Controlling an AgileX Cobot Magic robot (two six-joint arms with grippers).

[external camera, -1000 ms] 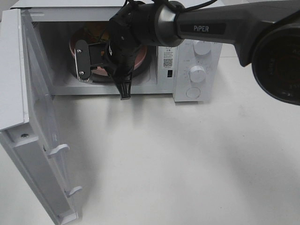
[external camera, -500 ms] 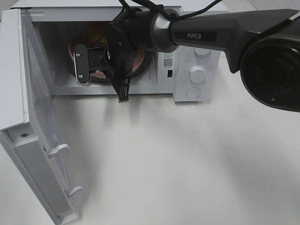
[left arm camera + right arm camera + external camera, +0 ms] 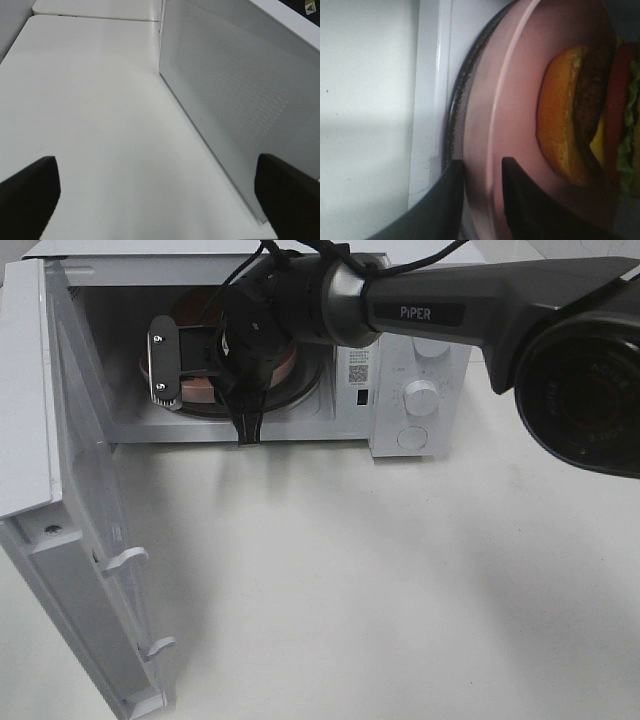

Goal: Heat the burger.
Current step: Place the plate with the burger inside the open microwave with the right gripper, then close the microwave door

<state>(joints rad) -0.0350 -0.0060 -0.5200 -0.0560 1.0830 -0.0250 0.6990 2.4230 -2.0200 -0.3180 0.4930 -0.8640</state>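
The right wrist view shows the glossy-bunned burger [image 3: 580, 115] on a smooth round pink plate [image 3: 515, 100] inside the microwave [image 3: 420, 360]. The right gripper [image 3: 482, 167] is a little parted astride the plate's rim; the left gripper [image 3: 159, 192] is spread wide, holding nothing.

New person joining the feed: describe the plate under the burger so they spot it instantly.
Start at the white microwave at the back of the table, its door swung open. Inside, on the dark glass turntable, lies a round pink plate, its rim between the right tool's parted jaws. It is the only pink thing there, and the burger sits on it.
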